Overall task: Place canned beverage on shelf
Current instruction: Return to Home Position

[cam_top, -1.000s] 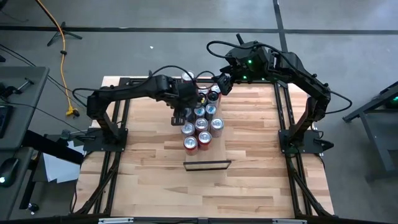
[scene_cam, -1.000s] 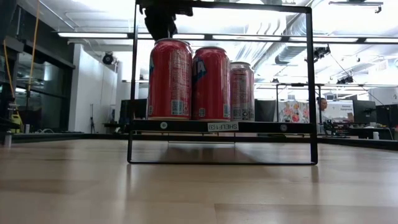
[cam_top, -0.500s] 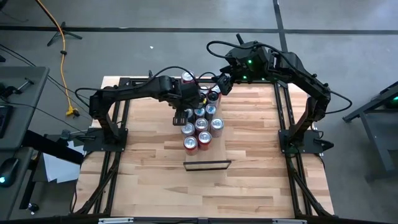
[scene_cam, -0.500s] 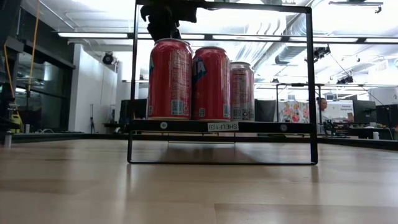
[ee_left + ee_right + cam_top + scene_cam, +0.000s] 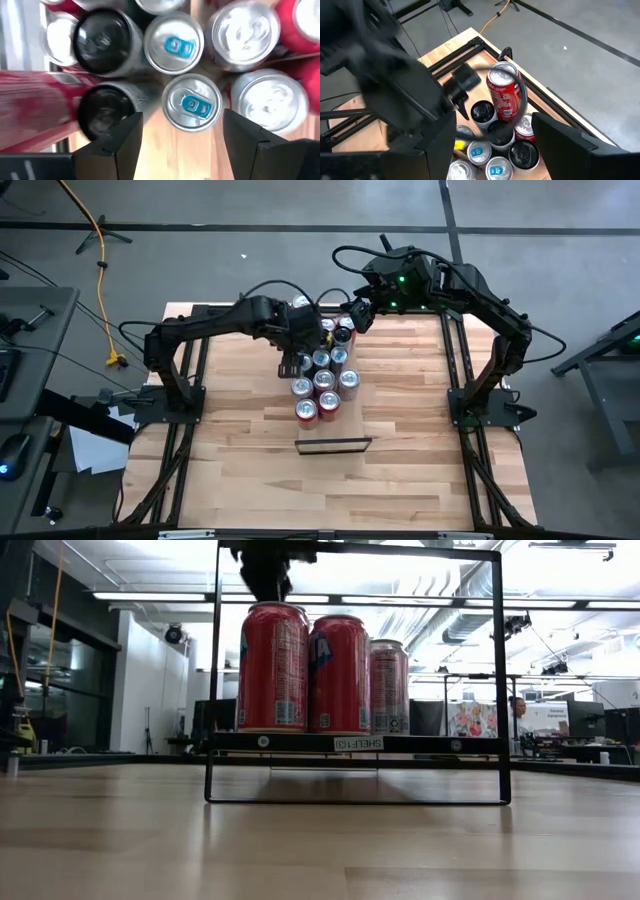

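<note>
Fingers point(image 5: 122, 145) of the left pincer point(image 5: 293, 366) stood wide apart and gripped nothing. Between them, lower down, lay the top of a silver can with a blue tab point(image 5: 192, 102), clear of both fingers. This pincer pointed downward over a tight cluster of upright red, silver and black aluminium beverage cans point(image 5: 323, 375), on the side nearer its own mount. The dark left arm point(image 5: 205, 330) reached from the left edge of the striped butcher-block surface point(image 5: 400, 470) toward the middle and bent down at the wrist.

The right pincer point(image 5: 358, 313) was likewise spread and empty. Its fingers point(image 5: 560, 145) framed the far end of the cluster, where a red can point(image 5: 504, 95) stood higher than its neighbours. The dark right arm point(image 5: 495, 330) was folded back from its mount at the right edge, its pincer near the surface's far edge.

Seen from above, the cans stood on the narrow pale-wood shelf with black metal rails point(image 5: 333, 445). At surface level, three cans point(image 5: 338, 673) showed through the shelf's black frame, above its labelled crossbar point(image 5: 350, 743). They rested on the shelf.
</note>
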Controlling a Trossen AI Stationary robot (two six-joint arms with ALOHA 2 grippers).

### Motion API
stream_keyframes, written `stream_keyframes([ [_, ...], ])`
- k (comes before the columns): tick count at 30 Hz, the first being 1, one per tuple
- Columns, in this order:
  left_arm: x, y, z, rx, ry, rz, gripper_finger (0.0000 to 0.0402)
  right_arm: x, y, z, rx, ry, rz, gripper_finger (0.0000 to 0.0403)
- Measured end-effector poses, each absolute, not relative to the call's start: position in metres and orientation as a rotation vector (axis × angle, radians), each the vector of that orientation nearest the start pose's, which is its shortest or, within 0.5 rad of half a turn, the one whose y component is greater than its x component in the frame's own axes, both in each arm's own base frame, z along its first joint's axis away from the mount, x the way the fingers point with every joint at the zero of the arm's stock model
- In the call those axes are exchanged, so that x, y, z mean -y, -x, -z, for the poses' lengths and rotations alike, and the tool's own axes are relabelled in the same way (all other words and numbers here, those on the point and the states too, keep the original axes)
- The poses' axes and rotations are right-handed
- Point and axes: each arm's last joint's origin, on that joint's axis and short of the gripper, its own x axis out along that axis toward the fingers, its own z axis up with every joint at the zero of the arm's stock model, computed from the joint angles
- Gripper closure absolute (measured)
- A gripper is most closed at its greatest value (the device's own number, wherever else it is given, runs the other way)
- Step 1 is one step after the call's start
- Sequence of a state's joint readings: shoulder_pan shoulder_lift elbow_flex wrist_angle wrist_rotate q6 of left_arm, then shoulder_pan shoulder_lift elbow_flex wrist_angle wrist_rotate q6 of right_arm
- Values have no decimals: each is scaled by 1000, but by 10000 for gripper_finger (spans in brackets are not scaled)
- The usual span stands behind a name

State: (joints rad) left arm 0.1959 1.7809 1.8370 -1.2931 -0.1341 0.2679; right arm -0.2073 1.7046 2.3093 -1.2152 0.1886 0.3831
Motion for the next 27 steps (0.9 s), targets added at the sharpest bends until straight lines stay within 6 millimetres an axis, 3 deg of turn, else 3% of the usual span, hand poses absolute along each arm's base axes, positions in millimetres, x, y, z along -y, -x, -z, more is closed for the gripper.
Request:
stream_keyframes([
  [7, -68, -322, -407, -1092, -213, -136, 218, 66, -290, -497, -584, -285, 473, 160],
  [10, -64, -301, -434, -929, -178, -141, 258, 64, -279, -495, -671, -196, 449, 160],
  [13, -61, -279, -445, -781, -150, -164, 321, 61, -264, -492, -782, -146, 452, 168],
  [16, -57, -253, -446, -628, -117, -205, 385, 59, -249, -488, -889, -122, 481, 207],
  [22, -46, -202, -415, -358, 17, -280, 391, 50, -205, -486, -822, -148, 496, 372],
  [24, -42, -185, -402, -276, 71, -307, 399, 47, -187, -471, -805, -178, 540, 389],
  [27, -38, -165, -385, -138, 128, -340, 398, 42, -166, -449, -670, -249, 532, 377],
])
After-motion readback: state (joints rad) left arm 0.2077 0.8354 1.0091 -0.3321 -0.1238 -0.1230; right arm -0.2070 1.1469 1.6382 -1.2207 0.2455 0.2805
